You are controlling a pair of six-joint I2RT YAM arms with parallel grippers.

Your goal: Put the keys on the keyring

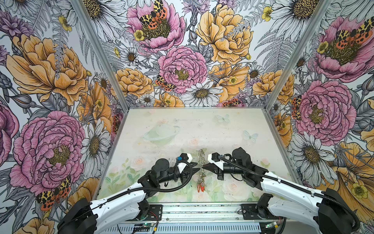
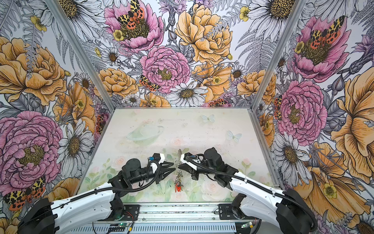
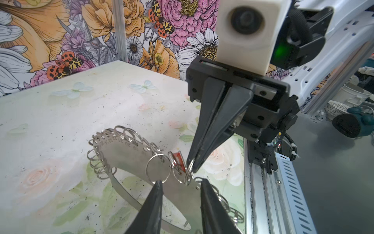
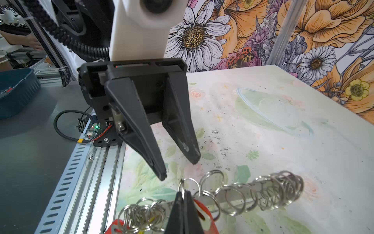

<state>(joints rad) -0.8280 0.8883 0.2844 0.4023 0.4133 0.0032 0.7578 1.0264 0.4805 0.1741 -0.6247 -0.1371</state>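
Observation:
The keyring (image 1: 201, 160) (image 2: 179, 160) stands on edge between my two grippers, seen as a thin line in both top views. Its grey band (image 3: 125, 151) (image 4: 253, 189) is fringed with silver wire rings. A key's red tag (image 1: 201, 187) (image 2: 178, 188) (image 3: 179, 160) (image 4: 205, 214) hangs among the rings at the near end; the key's metal is hard to make out. My right gripper (image 4: 183, 193) (image 3: 190, 172) (image 1: 204, 167) is shut on one wire ring. My left gripper (image 3: 181, 182) (image 4: 178, 170) (image 1: 197, 168) is open, its fingertips just short of the band.
The table top (image 1: 182, 125) has a pale printed surface with dark specks. A metal rail (image 1: 202, 210) runs along its near edge between the arm bases. Flowered walls close off the left, back and right. A dark blue tub (image 4: 16, 91) sits outside the cell.

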